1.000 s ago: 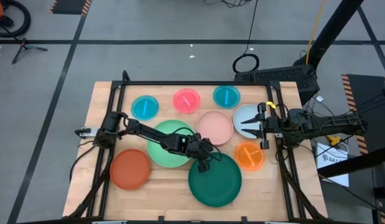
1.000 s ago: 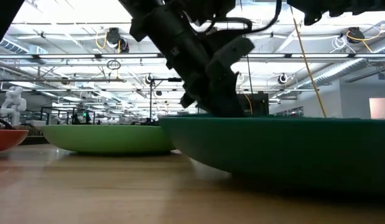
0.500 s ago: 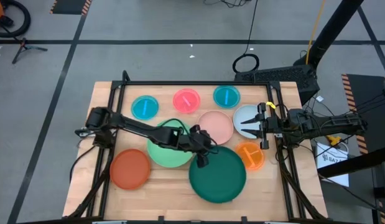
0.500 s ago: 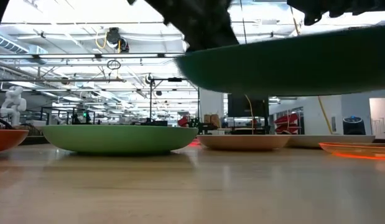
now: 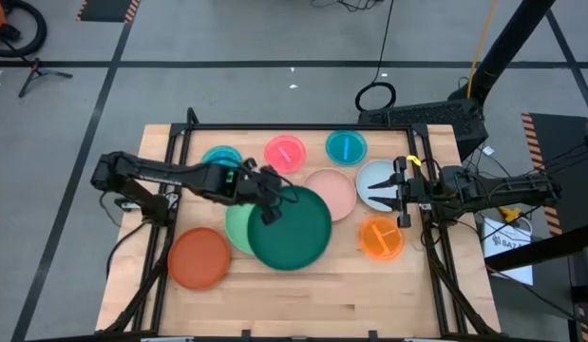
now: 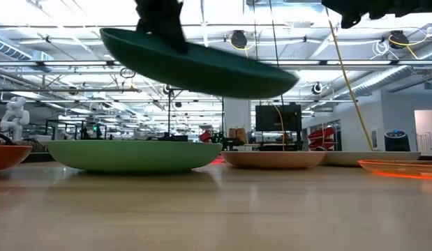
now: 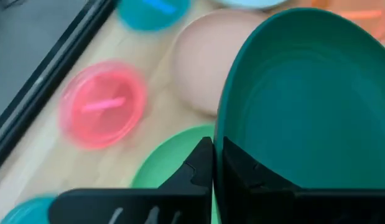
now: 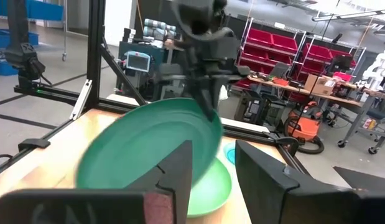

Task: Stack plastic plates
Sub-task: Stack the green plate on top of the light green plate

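While pinched at its rim, dark green plate airborne

1. No text, label, brand or number reads clearly in any view.
2. A white sheet beside the tabletop's right edge seems to carry dark print, too small to make out.

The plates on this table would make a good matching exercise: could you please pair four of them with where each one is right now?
Things:
1. dark green plate
2. light green plate
3. red-orange plate
4. pale blue plate

Places:
A. on the table under the right gripper
B. alone near the front left corner
C. lifted, tilted, rim pinched by the left gripper
D. on the table, partly under the raised plate

Pairs: 1-C, 2-D, 3-B, 4-A
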Tool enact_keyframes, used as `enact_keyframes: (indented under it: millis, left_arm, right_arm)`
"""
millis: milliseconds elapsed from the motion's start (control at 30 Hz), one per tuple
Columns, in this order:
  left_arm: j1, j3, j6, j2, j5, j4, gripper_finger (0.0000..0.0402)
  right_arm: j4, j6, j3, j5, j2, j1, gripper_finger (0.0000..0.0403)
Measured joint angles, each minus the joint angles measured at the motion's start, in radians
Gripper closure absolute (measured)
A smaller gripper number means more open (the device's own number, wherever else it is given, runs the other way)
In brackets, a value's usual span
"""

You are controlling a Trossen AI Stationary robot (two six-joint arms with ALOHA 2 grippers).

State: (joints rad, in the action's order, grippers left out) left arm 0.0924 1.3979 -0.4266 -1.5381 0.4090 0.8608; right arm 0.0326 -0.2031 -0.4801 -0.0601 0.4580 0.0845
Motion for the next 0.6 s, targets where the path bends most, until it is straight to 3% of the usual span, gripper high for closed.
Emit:
enact_keyframes:
  millis: [233, 600]
  left_arm:
    - [-0.099, 0.000, -0.003, -0.002, 0.004, 0.193, 0.0391]
    - [-0.161, 0.000, -0.001, -0.015, -0.009, 0.257, 0.0384]
  right_arm:
    - [-0.005, 0.000, 0.000, -0.001, 0.000, 0.000, 0.0289]
    - [-0.021, 0.000, 0.000, -0.025, 0.000, 0.000, 0.0289]
